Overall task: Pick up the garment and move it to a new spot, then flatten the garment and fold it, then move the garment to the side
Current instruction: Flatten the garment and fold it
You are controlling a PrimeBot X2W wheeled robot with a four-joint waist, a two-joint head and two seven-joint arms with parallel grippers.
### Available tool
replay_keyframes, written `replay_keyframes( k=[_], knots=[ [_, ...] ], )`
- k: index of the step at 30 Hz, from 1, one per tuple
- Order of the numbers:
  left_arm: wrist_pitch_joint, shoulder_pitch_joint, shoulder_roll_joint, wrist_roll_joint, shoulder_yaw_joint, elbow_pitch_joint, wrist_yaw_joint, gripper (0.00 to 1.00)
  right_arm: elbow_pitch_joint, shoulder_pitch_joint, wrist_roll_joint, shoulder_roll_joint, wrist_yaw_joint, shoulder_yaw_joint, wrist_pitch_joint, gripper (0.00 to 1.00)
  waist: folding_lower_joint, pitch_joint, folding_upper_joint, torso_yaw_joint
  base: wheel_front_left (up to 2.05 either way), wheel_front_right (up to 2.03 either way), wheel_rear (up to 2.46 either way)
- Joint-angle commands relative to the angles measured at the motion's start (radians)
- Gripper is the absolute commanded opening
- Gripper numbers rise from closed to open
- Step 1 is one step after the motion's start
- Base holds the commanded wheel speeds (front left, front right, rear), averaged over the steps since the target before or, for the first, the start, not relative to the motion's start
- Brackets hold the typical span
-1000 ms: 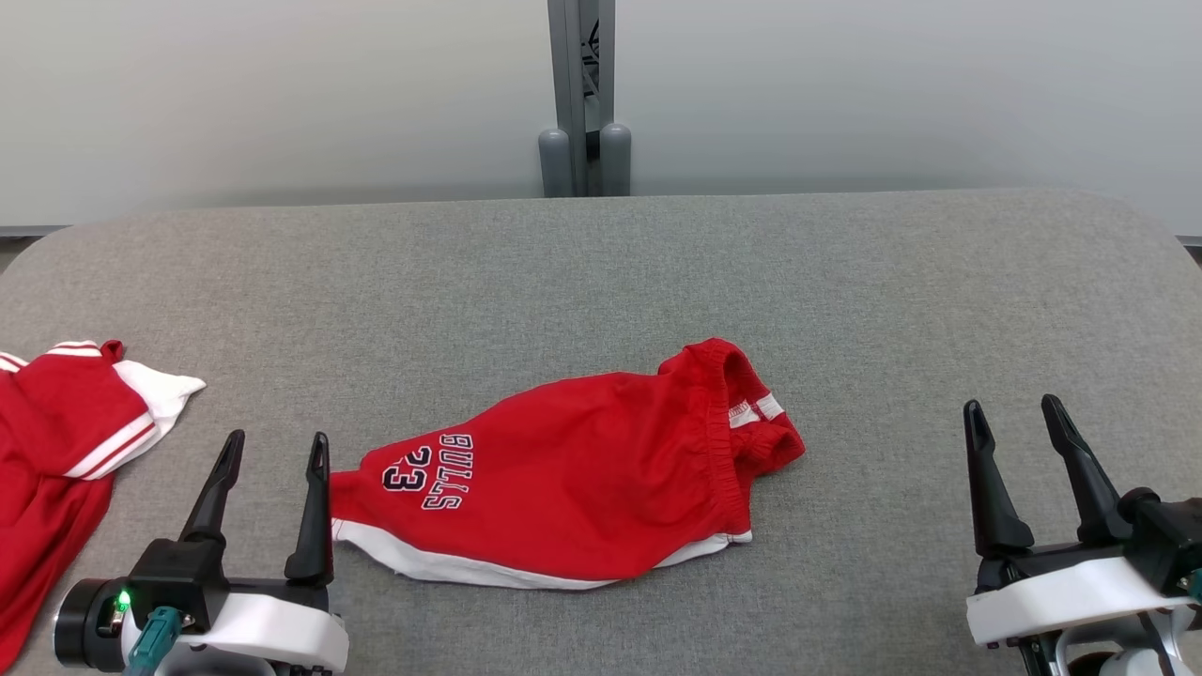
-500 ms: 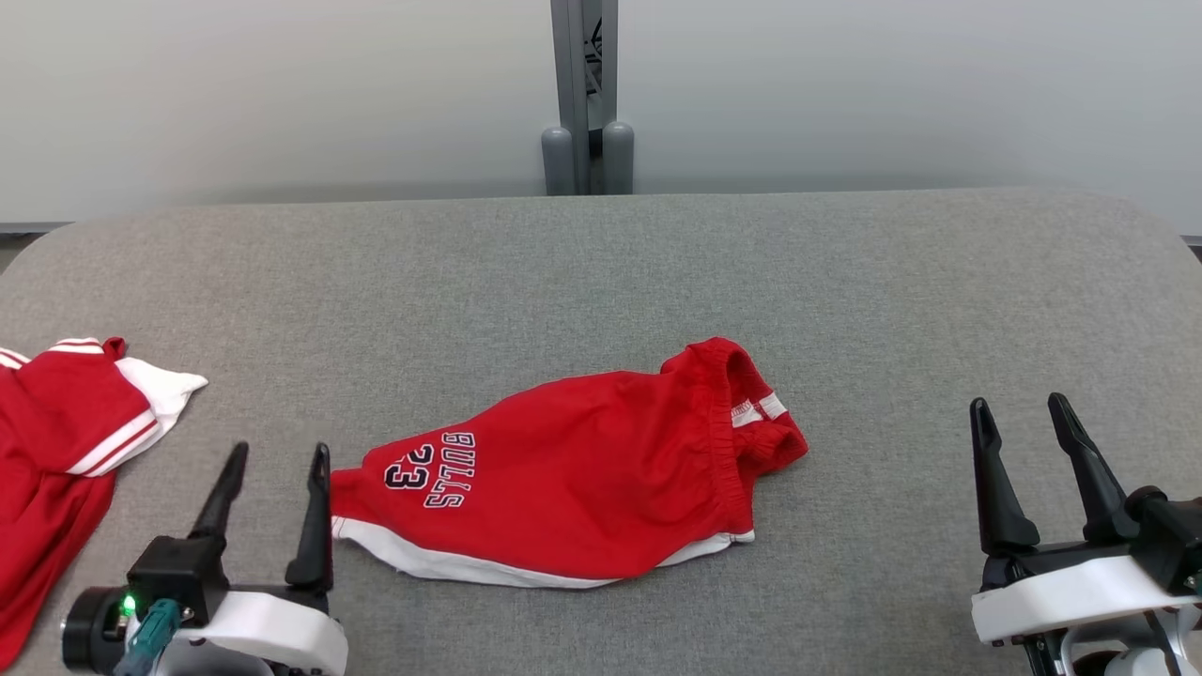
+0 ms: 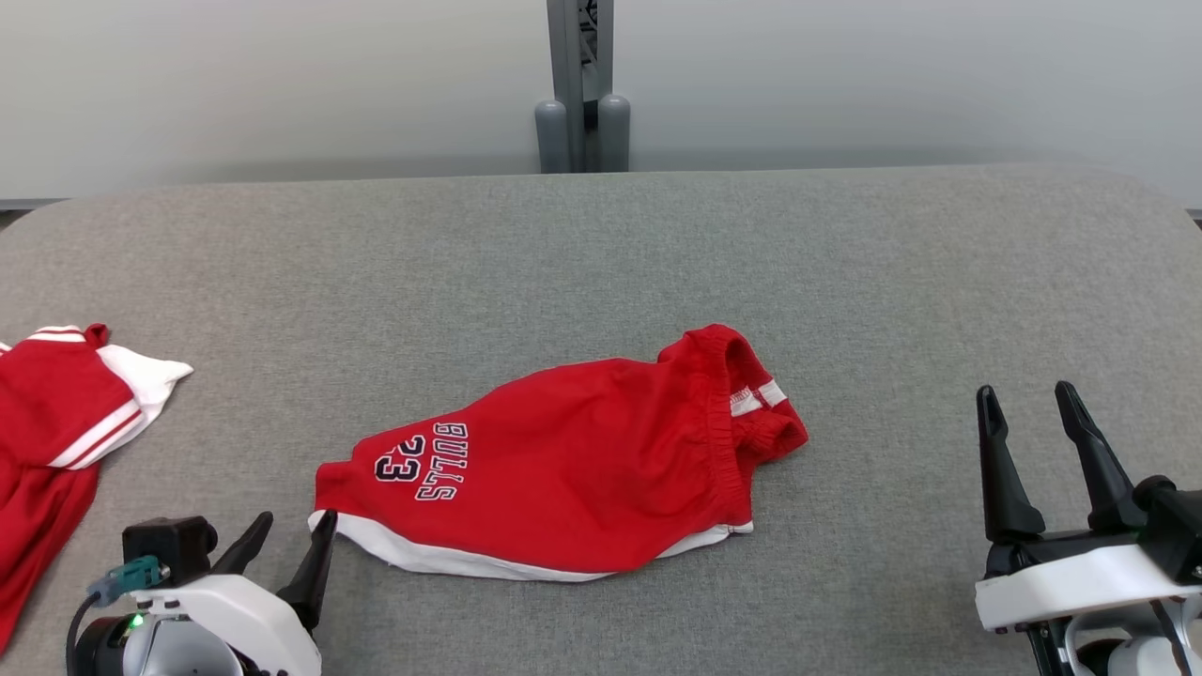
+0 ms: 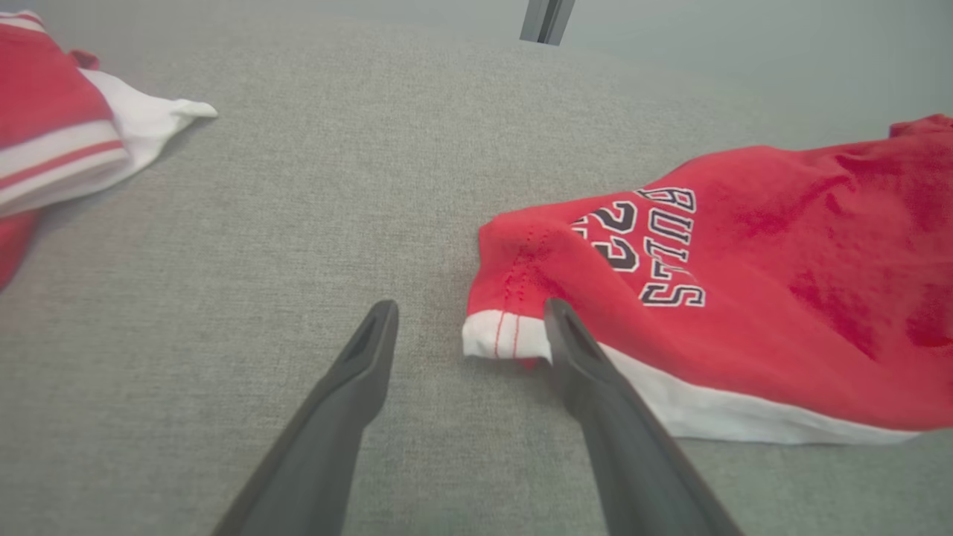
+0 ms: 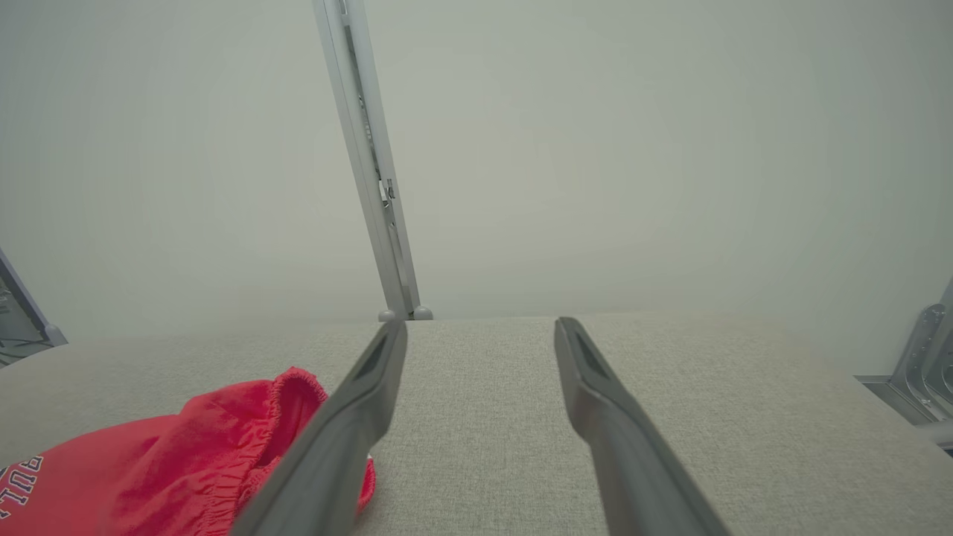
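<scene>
Red shorts with a white hem and "BULLS 23" lettering, the garment [image 3: 573,479], lie crumpled in the middle of the grey table [image 3: 601,253]. Their elastic waistband [image 3: 728,413] points right. My left gripper [image 3: 293,530] is open at the lower left, tilted low, its right fingertip [image 4: 558,316] at the white hem corner [image 4: 495,336]. The same lettered leg of the garment [image 4: 715,283] lies ahead and to the right of it. At the lower right my right gripper [image 3: 1025,402] stands open, well clear of the garment's waistband end [image 5: 223,447].
Another red and white garment [image 3: 66,422] lies at the table's left edge, also seen as a red and white cloth [image 4: 67,134] in the left wrist view. A grey post [image 3: 579,84] rises behind the far edge. A metal frame [image 5: 919,365] stands off the right side.
My left gripper has dropped and tilted forward, its tips now at the hem corner of the shorts. The head camera has tipped slightly. The right gripper has stayed put.
</scene>
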Motion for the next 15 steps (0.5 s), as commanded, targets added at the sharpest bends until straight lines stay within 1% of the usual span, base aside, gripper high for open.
replay_keyframes(
  k=[1, 5, 11, 12, 13, 14, 15],
  knots=[
    [0.000, -0.024, 0.004, -0.017, 0.008, 0.016, -0.011, 1.00, -0.003, -0.015, 0.008, -0.007, 0.002, -0.001, -0.004, 1.00, 0.0000, 0.009, 0.0000, -0.007, 0.00, 0.00, 0.00],
    [0.031, -0.065, 0.013, -0.054, 0.007, 0.097, -0.041, 1.00, 0.005, -0.024, 0.012, -0.007, 0.002, 0.003, -0.011, 1.00, 0.0000, 0.027, 0.0000, -0.030, 0.00, 0.00, 0.00],
    [0.044, -0.092, 0.016, -0.090, -0.007, 0.167, -0.064, 1.00, 0.018, -0.030, 0.021, -0.007, 0.002, 0.005, -0.021, 1.00, 0.0000, 0.044, 0.0000, -0.050, 0.00, 0.00, 0.00],
    [0.045, -0.096, 0.019, -0.096, -0.009, 0.176, -0.067, 0.94, 0.018, -0.029, 0.023, -0.007, 0.002, 0.005, -0.023, 1.00, 0.0000, 0.046, 0.0000, -0.052, 0.00, 0.00, 0.00],
    [0.041, -0.101, 0.023, -0.098, -0.010, 0.184, -0.068, 0.82, 0.019, -0.030, 0.024, -0.007, 0.002, 0.006, -0.024, 1.00, 0.0000, 0.048, 0.0000, -0.054, 0.00, 0.00, 0.00],
    [0.039, -0.103, 0.024, -0.100, -0.015, 0.189, -0.072, 0.49, 0.020, -0.031, 0.024, -0.007, 0.002, 0.005, -0.025, 1.00, 0.0000, 0.050, 0.0000, -0.055, 0.00, 0.00, 0.00],
    [0.039, -0.104, 0.021, -0.104, -0.022, 0.194, -0.075, 0.26, 0.020, -0.032, 0.025, -0.007, 0.002, 0.004, -0.025, 1.00, 0.0000, 0.052, 0.0000, -0.055, 0.00, 0.00, 0.00]
  ],
)
